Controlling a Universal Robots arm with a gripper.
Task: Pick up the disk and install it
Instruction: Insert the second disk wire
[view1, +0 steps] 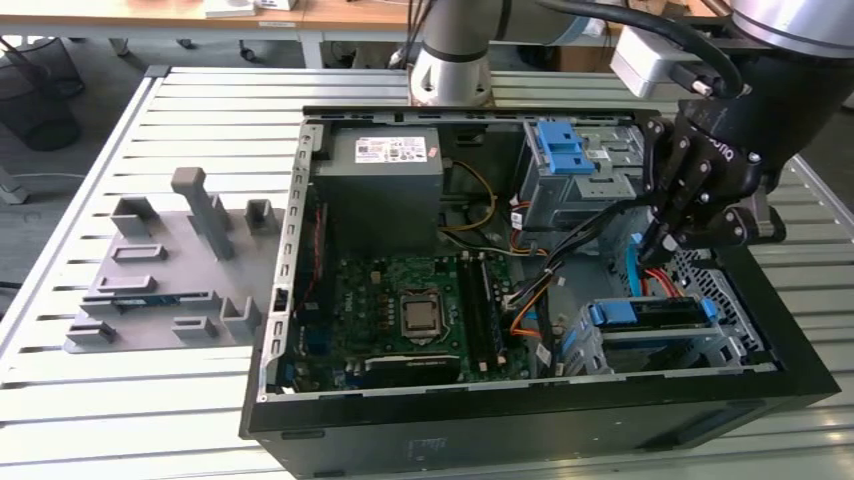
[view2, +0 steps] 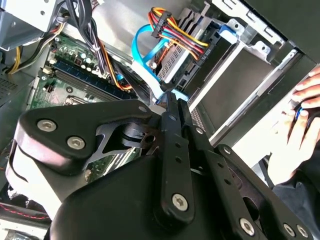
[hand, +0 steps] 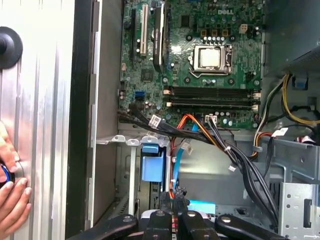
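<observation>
- The disk, a flat silver drive in a blue plastic carrier frame (view1: 650, 313), sits seated in the lower bay of the open black computer case (view1: 534, 420), just below the end effector in the exterior view; in the first wrist view its blue carrier end (hand: 152, 167) lies just ahead of the fingertips.
- The black end effector (view1: 663, 240) hangs inside the case above that bay, its fingers brought together with nothing between them; in both wrist views the two narrow fingers (view2: 174, 130) press side by side.
- A light blue data cable (view2: 142, 55) and a bundle of red, yellow and black power wires (view2: 172, 32) run right past the fingertips.
- Beyond the end effector lies the green motherboard with its square silver processor socket (view1: 422, 313).
- Farther off, a grey metal cage with a blue plastic latch (view1: 563, 150) and a grey power-supply box with a white sticker (view1: 387, 165) stand in the case.
- A person's hand (hand: 12, 197) rests on the slatted metal worktop (view1: 174, 420) beside the case.
- A grey moulded fixture tray (view1: 167, 265) lies well apart on the worktop.
</observation>
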